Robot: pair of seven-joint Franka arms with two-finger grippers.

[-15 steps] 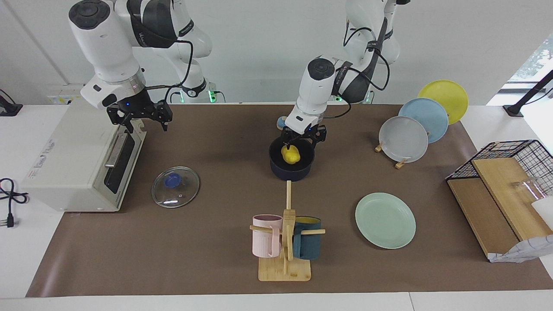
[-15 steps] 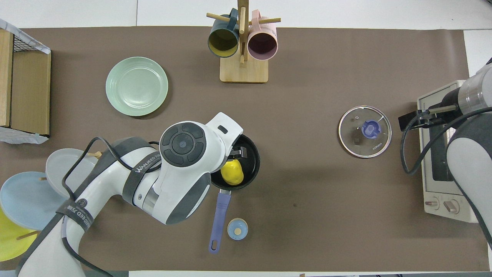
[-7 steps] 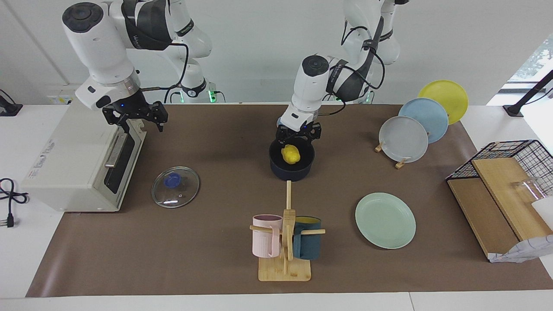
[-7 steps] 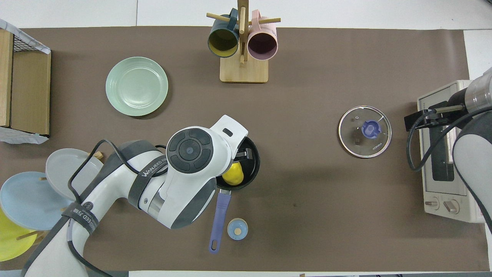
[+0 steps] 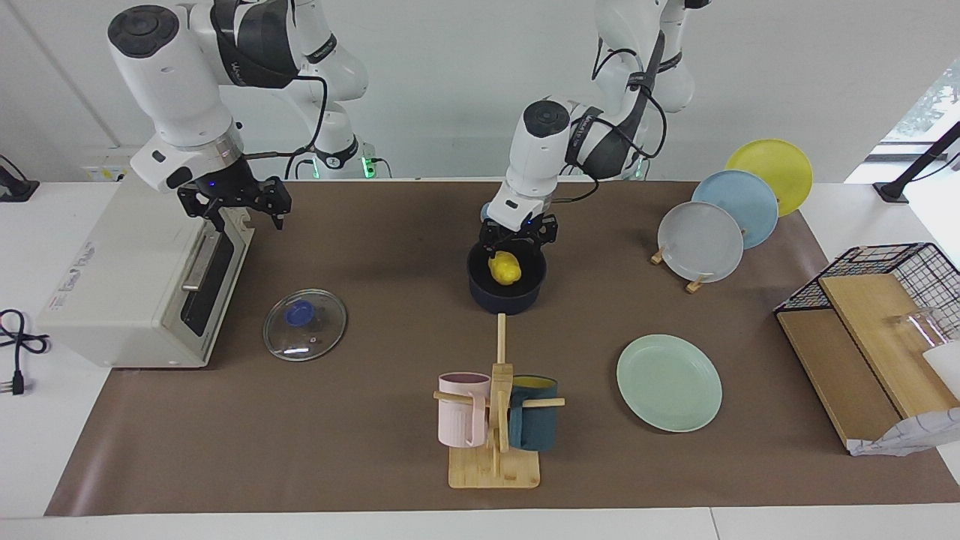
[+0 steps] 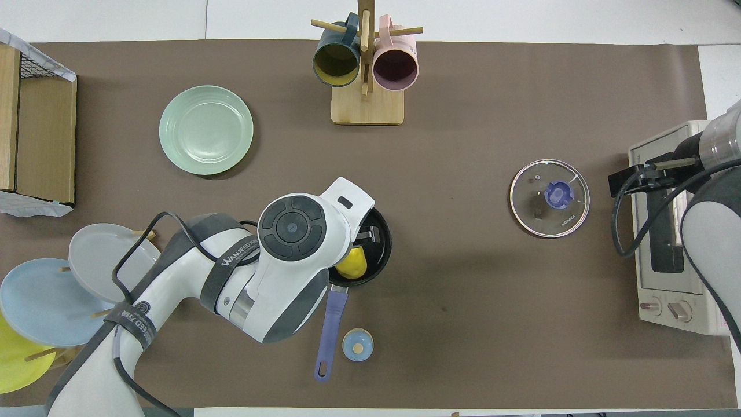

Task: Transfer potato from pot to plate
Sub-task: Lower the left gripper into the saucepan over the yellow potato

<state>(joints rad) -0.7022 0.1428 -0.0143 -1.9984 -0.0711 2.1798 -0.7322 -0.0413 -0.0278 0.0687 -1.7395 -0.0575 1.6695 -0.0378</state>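
The yellow potato (image 5: 505, 268) (image 6: 354, 264) lies inside the dark navy pot (image 5: 506, 298) (image 6: 381, 246), whose blue handle (image 6: 330, 327) points toward the robots. My left gripper (image 5: 518, 240) hangs open just over the pot's rim on the robots' side, above the potato and not gripping it. From overhead the left arm's hand covers part of the potato. The mint-green plate (image 5: 669, 382) (image 6: 205, 128) lies bare, farther from the robots, toward the left arm's end. My right gripper (image 5: 240, 208) waits open over the toaster oven's top front edge.
A glass lid with a blue knob (image 5: 304, 324) lies in front of the toaster oven (image 5: 127, 277). A wooden mug rack (image 5: 495, 420) stands farther out than the pot. Grey, blue and yellow plates (image 5: 701, 240) lean in a rack. A wire basket with wooden boards (image 5: 885, 315) is at the left arm's end. A small blue disc (image 6: 357, 344) lies beside the handle.
The left arm's hand shifted slightly toward the right arm's end over the pot, covering more of the potato from overhead. The right arm drew back a little earlier and has stayed still since.
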